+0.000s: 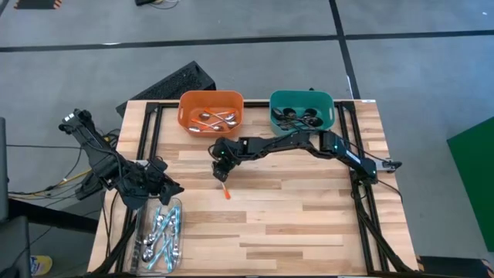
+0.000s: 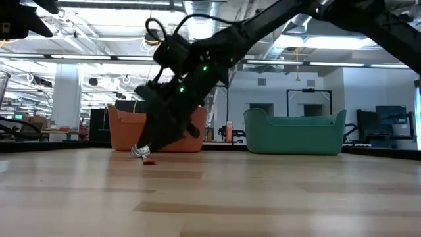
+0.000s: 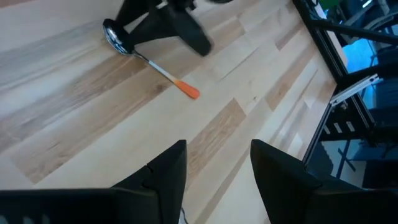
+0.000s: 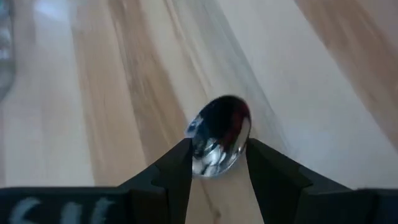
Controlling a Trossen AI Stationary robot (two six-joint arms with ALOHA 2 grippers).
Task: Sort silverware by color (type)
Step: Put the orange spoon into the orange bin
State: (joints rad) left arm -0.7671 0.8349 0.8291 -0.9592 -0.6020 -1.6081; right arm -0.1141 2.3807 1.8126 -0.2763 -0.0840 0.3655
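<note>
Right gripper (image 4: 217,163) is down on the table (image 1: 309,208) mid-board, fingers either side of the shiny bowl of an orange-handled spoon (image 3: 149,60). The bowl sits between the pads, touching or nearly so; jaws stand fairly wide. My read: grip just forming or just let go, can't tell which. Spoon looks flat on the wood, orange tip pointing toward the near edge.

Left gripper (image 3: 217,168) hangs open near the left edge, above the clear tray (image 1: 176,207), holding nothing.

Far side: orange bin (image 1: 189,104) holds a few spoons, apparently orange-handled. Teal bin (image 1: 278,100) to its right holds several dark ones.

Near left: the clear tray has a pile of spoons in it, mostly light-blue handles as far as I can see; exact mix too small to tell.

Progress: partway. Both bins have some stock, one spoon in transit at centre, the tray pile not yet sorted. Likely target for this spoon is the orange bin, just beyond it.
</note>
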